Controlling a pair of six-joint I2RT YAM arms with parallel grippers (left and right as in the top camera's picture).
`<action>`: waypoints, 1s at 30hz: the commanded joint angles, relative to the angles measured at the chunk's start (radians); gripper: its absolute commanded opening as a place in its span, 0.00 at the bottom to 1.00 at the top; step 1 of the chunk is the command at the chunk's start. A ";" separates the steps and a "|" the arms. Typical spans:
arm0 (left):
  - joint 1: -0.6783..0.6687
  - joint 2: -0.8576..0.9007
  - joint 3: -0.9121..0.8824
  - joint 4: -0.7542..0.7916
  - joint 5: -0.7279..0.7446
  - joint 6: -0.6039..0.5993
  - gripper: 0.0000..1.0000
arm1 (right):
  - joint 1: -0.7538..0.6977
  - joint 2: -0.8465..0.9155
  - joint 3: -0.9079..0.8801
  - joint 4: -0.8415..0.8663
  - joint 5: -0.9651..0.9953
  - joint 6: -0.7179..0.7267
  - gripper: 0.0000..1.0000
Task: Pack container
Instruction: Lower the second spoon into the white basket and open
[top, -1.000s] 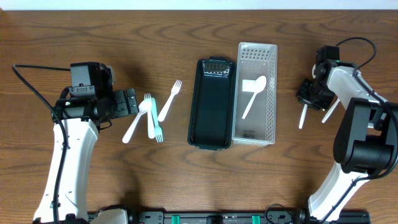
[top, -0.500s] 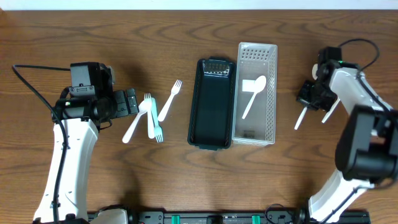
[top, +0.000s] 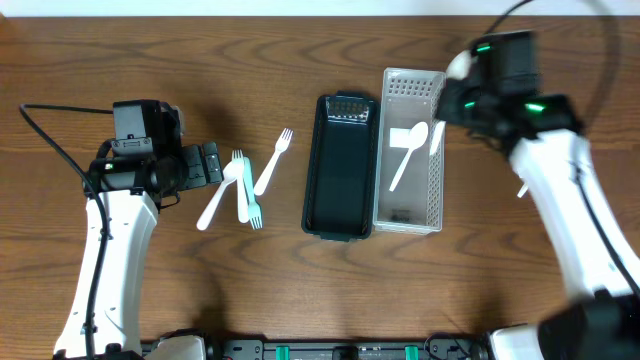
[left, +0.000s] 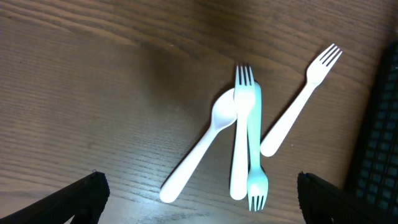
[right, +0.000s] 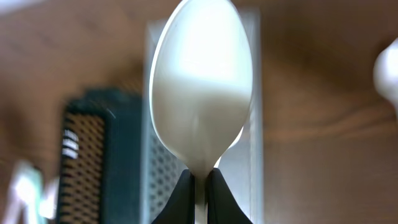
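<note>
Right wrist view shows the right fingers (right: 180, 202) pinching a white spoon (right: 200, 81) by its handle, above the clear basket (top: 408, 210) at its 3 o'clock wall. A second spoon (top: 408, 150) lies inside the basket. This looks like the placing step. Next it needs to lower the spoon and let go inside. The left fingers (left: 74, 199) gape wide over the cutlery (left: 245, 137) at the bench's (top: 150, 50) 9 o'clock.

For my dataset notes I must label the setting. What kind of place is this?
Probably a robotics lab test bench, not a kitchen: a left arm and a right arm work at a wooden table, with plastic cutlery, a black tray and a clear bin laid out.
</note>
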 joint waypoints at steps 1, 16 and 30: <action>0.004 0.002 0.023 -0.003 0.010 0.013 0.98 | 0.035 0.139 -0.045 -0.002 0.027 0.030 0.02; 0.004 0.002 0.023 -0.003 0.010 0.013 0.98 | -0.037 0.005 -0.019 0.085 0.097 -0.151 0.44; 0.004 0.002 0.023 -0.003 0.010 0.013 0.98 | -0.462 0.174 -0.071 0.049 0.043 -0.280 0.56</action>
